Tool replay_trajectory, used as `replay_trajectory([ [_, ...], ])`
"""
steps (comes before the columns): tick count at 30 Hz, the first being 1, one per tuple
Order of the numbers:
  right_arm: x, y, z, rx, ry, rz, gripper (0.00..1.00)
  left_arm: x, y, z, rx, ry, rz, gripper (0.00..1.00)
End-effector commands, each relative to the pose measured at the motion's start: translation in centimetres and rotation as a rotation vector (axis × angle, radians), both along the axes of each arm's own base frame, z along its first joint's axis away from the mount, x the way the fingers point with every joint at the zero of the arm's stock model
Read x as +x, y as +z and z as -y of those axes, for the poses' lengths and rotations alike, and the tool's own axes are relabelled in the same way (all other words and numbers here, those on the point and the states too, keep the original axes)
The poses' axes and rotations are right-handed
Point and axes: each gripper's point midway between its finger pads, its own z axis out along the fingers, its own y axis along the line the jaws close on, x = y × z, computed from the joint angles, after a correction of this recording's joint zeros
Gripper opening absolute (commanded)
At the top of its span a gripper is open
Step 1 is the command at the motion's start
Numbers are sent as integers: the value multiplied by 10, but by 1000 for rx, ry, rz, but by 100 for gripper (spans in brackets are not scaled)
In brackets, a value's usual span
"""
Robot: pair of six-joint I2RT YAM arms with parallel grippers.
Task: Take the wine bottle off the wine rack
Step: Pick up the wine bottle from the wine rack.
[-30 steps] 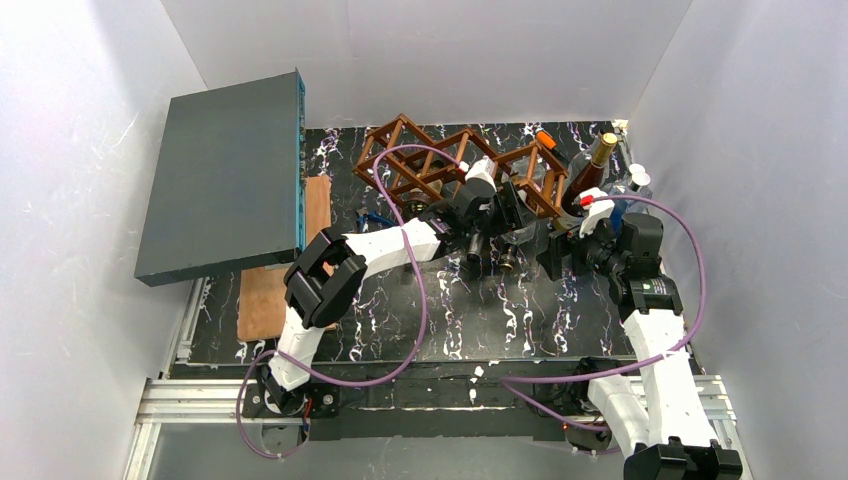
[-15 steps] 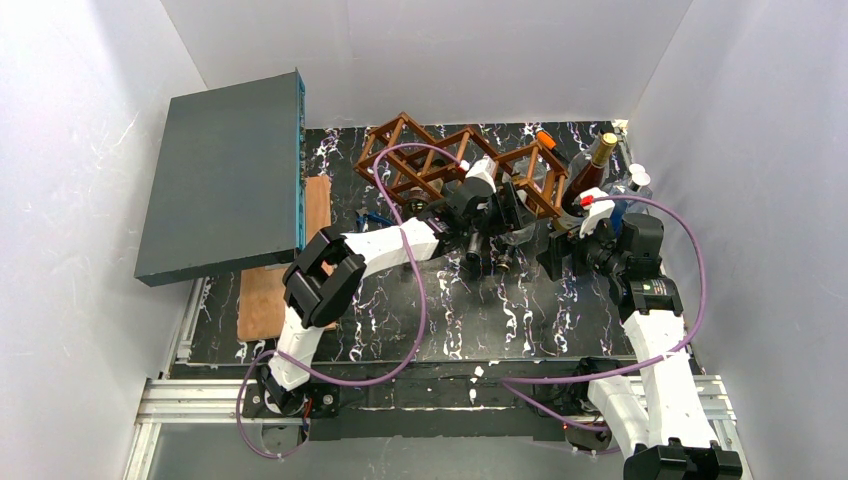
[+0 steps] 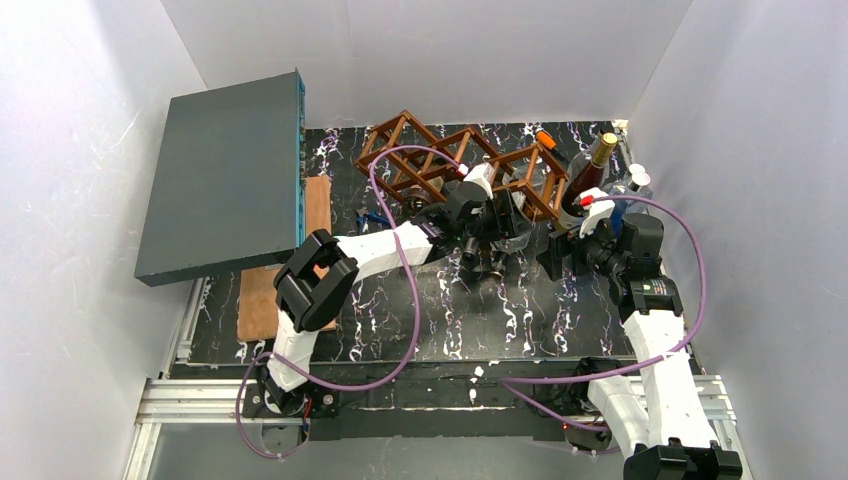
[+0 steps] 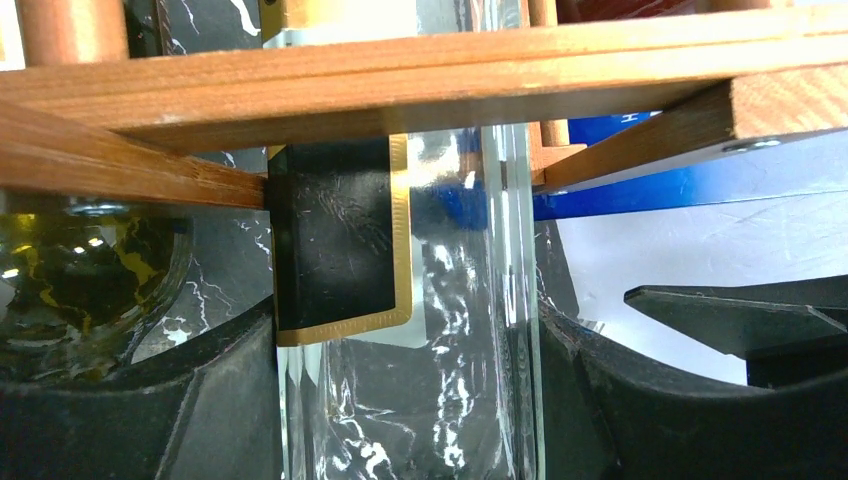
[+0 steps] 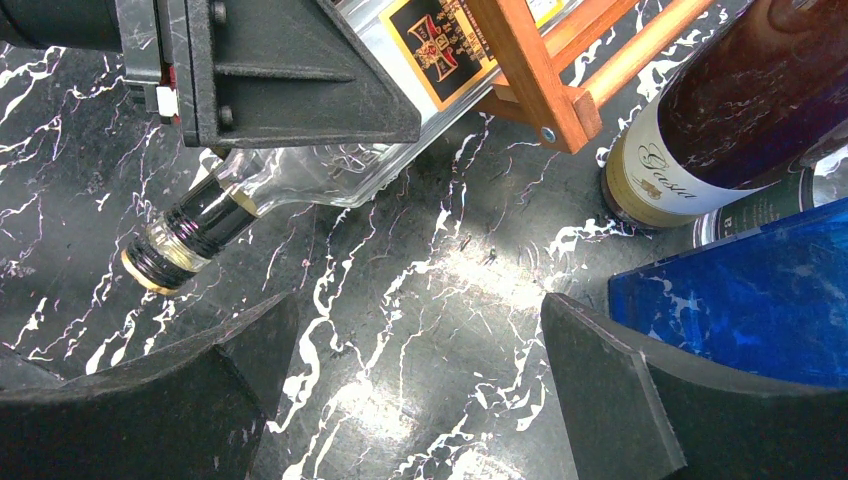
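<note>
The wine bottle (image 4: 440, 330) is clear glass with a black, gold-edged label (image 4: 335, 240). It lies in a lower cell of the brown wooden wine rack (image 3: 450, 165), and its dark neck (image 5: 200, 225) sticks out over the marble table. My left gripper (image 4: 410, 400) is shut on the bottle's body just in front of the rack's slats (image 4: 400, 90), one finger (image 4: 130, 410) on each side. In the top view the left gripper (image 3: 490, 235) sits at the rack's front. My right gripper (image 5: 415, 320) hangs open over bare marble to the right of the bottle's neck, holding nothing.
A dark bottle with a white label (image 5: 720, 110) stands at the rack's right end, beside a blue glass object (image 5: 730, 310). Another greenish bottle (image 4: 80, 270) lies in the neighbouring cell. A grey flat box (image 3: 225, 175) and a wooden board (image 3: 265, 300) are on the left.
My left wrist has shifted slightly at the rack's front with the bottle in its grip, and the left elbow has swung a little. The right arm has not moved.
</note>
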Motion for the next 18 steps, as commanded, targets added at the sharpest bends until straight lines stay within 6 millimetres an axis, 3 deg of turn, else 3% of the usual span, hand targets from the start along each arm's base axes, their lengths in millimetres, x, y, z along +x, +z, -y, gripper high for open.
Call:
replay_trajectory([
  [1,5,7,2,-8,0,41,100,-5,48,-7,-53,-26,82,0],
  [18,5,7,2,-8,0,41,100,-14,54,-14,-55,-50,105,0],
])
